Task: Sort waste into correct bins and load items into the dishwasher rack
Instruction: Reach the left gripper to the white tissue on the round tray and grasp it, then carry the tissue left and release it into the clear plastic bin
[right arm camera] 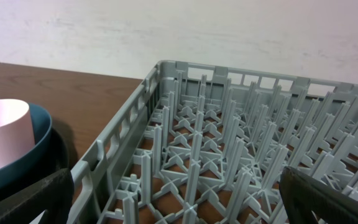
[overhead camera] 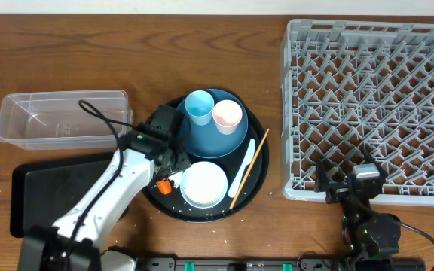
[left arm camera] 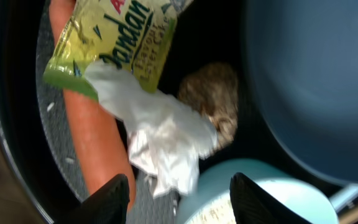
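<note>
Crumpled white paper [left arm camera: 160, 137] lies on the left side of the large round black tray [overhead camera: 256, 192], wedged among other waste. A yellow-green printed wrapper [left arm camera: 110, 37] lies under its upper end. The orange carrot [left arm camera: 95, 137] touches it along one side, and the small round brown food piece [left arm camera: 213, 99] touches the other.

Room is tight. The large dark blue plate [left arm camera: 316, 81] rim is close on one side and the white bowl [left arm camera: 247, 196] just beside the paper. The tray's raised edge runs beyond the carrot. A few white rice grains [left arm camera: 50, 107] sit on the tray floor.

Left gripper [left arm camera: 179, 182]: jaws spread and empty, low over the paper's near end.

The clear rectangular plastic tub [overhead camera: 62, 113] and the shallow black rectangular tray [overhead camera: 44, 196] sit left of the round tray, with bare wood between.

Right gripper [right arm camera: 176, 177]: jaws wide apart and empty, at the near-left corner of the large light grey pegged rack [right arm camera: 241, 149]. The small pink cup [right arm camera: 2, 134] shows at the left edge of that view.
</note>
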